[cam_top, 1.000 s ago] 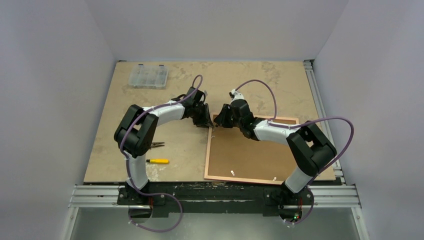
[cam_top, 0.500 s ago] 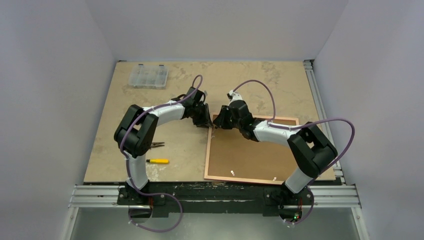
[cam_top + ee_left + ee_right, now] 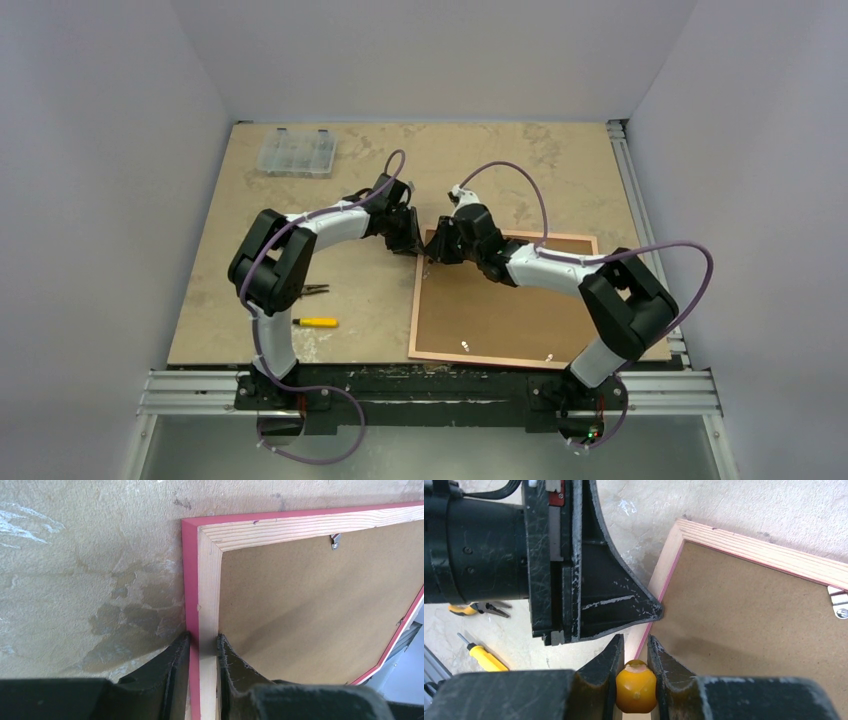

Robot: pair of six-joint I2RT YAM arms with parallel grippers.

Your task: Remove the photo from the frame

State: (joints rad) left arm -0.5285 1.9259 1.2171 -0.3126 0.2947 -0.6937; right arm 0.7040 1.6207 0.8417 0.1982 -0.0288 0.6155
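Our right hand (image 3: 636, 650) is sitting slightly farther left than a second ago, pinching a yellow knob (image 3: 636, 685) at the far-left corner of the frame (image 3: 413, 300). Our left hand (image 3: 202, 642) is gripping its left rail. We are seeing the frame lying face down by the near-right corner of the table (image 3: 480, 160), seemingly longer left-to-right, with the photo (image 3: 490, 300) showing its brown back. Bare table is stretching leftward and beyond.

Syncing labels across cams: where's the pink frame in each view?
Top external: the frame lies back-up on the table, right of centre.
Left wrist: the frame fills the right half; the left end effector pinches its side rail.
Right wrist: the frame sits upper right, beyond the right end effector, which grips a yellow ball-ended object.
Shared landmark: the frame's far-left corner.
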